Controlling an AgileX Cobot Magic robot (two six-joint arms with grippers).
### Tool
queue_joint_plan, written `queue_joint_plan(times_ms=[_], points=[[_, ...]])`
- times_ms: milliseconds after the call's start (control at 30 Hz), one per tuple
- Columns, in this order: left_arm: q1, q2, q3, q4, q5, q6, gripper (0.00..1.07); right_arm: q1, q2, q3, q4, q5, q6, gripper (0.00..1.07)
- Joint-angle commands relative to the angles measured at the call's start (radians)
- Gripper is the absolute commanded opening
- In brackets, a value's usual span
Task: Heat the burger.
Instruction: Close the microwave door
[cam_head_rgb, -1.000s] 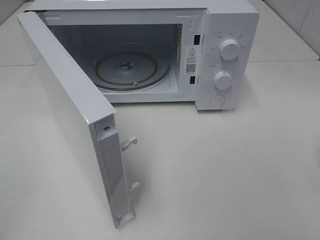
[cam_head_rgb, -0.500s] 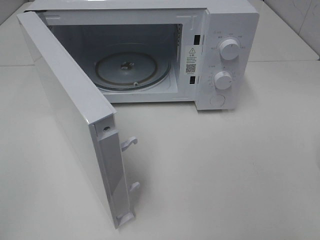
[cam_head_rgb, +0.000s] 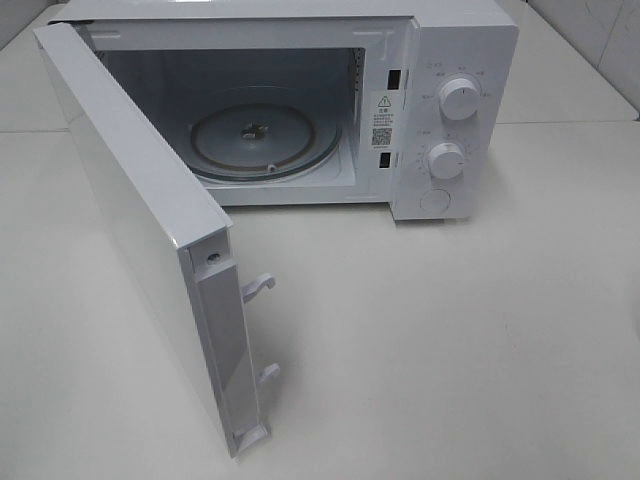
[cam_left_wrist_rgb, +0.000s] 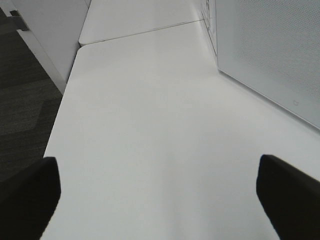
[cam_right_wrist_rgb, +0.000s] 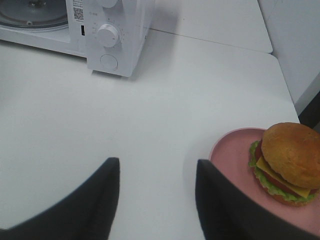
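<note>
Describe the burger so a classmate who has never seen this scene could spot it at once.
Start at the white microwave on the white table. Out in front of its dial side sits a pink plate. The burger lies on it: golden-brown bun, lettuce, cheese, the only food in sight.

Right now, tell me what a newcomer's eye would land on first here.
The white microwave at the back of the table, its door swung wide open toward the camera, baring the glass turntable. Then, in the right wrist view, the burger sitting on a pink plate beside the right gripper.
</note>
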Motion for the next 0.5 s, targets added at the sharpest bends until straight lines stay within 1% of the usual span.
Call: queue_joint_plan(times_ms=[33,233,267,300,333,500], points=[[0.004,-0.016,0.003,-0.002,-0.012,-0.003,1.01,0.0,-0.028,-0.001,-0.004,-0.007,-0.004,0.49],[0.004,-0.016,0.003,-0.005,-0.012,-0.01,1.01,0.0,-0.028,-0.001,-0.004,-0.007,-0.004,0.49],[0.004,-0.016,0.003,-0.027,-0.006,-0.064,1.01,0.0,-0.028,-0.001,-0.004,-0.007,-0.004,0.49],[0.004,-0.016,0.003,-0.027,-0.006,-0.064,1.01,0.0,-0.028,-0.001,-0.004,-0.007,-0.004,0.49],[0.004,-0.016,0.003,-0.036,-0.004,-0.109,1.01,0.0,-0.028,-0.001,-0.004,-0.007,-0.004,0.49],[0.004,-0.016,0.003,-0.024,-0.004,-0.117,1.01,0.0,-0.028,-0.001,-0.004,-0.007,-0.004,0.49]])
